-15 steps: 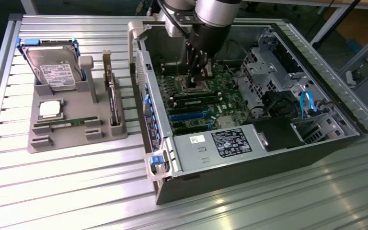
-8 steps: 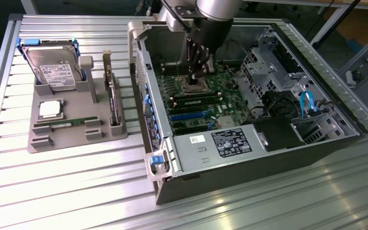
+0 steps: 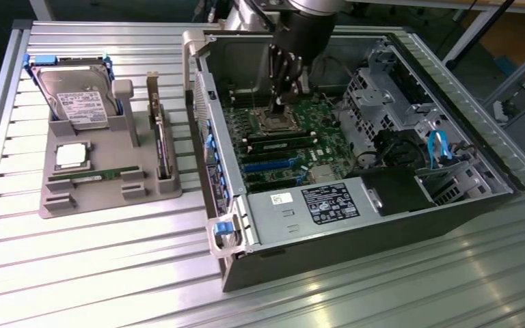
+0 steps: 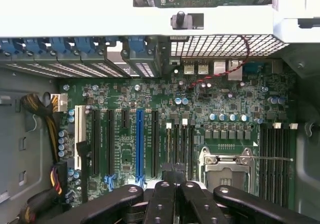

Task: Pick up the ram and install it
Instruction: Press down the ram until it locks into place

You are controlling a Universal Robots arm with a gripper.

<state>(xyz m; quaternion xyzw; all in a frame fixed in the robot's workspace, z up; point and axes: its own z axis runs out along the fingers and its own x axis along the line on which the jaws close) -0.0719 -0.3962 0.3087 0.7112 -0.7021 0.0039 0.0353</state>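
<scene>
A ram [image 3: 93,176], a thin green stick, lies flat in the grey tray [image 3: 107,199] at the exterior view's left. My gripper [image 3: 281,102] is far from it, reaching down inside the open computer case [image 3: 335,249] just over the motherboard. Its black fingers [image 4: 167,186] are shut together with nothing visible between them. The tips hover at the end of the memory slots [image 4: 180,144] beside the CPU socket [image 4: 225,170]. A green strip [image 3: 281,141] lies along those slots; I cannot tell whether it is a seated ram.
The tray also holds a silver hard drive [image 3: 76,92], a processor [image 3: 71,156] and an upright expansion card [image 3: 159,133]. Inside the case are a drive cage [image 3: 372,102], blue cables [image 3: 440,147] and a blue expansion slot [image 4: 139,144]. The case walls close in around the arm.
</scene>
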